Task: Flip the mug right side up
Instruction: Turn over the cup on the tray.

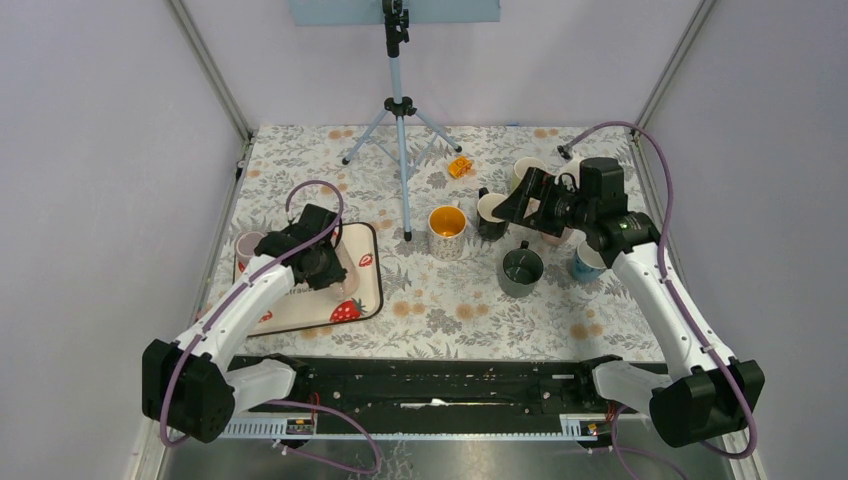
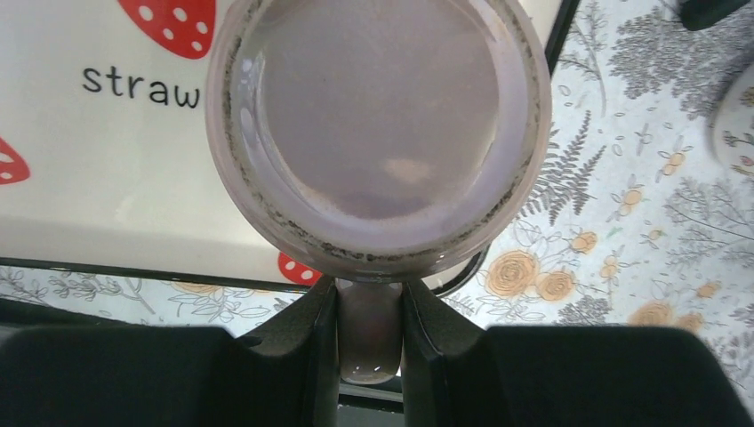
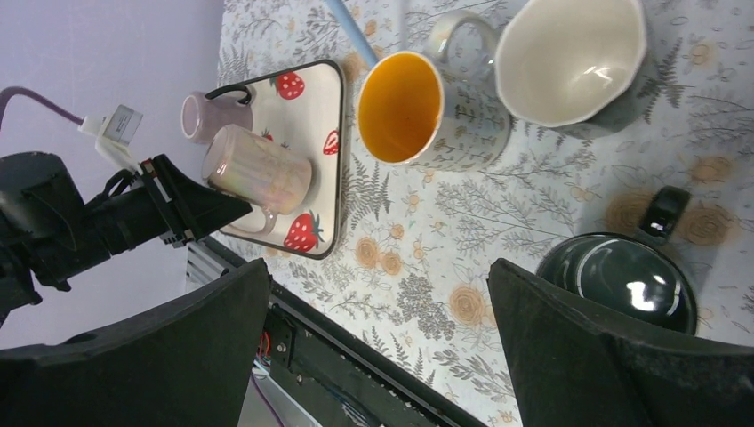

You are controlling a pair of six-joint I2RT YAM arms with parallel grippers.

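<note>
My left pincer (image 2: 370, 313) pinches the pink mug (image 2: 378, 124) by its handle (image 2: 369, 342) over the tray (image 2: 107, 187), near-right corner: mid-turn, I judge; next, roll its mouth upward.

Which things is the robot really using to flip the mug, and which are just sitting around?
For the job: shiny pale pink mug, held by its handle; left gripper gripping it.

Just lying about: small lilac mug; floral mug with orange inside; dark green mug; strawberry-print tray; pale blue tripod.
</note>
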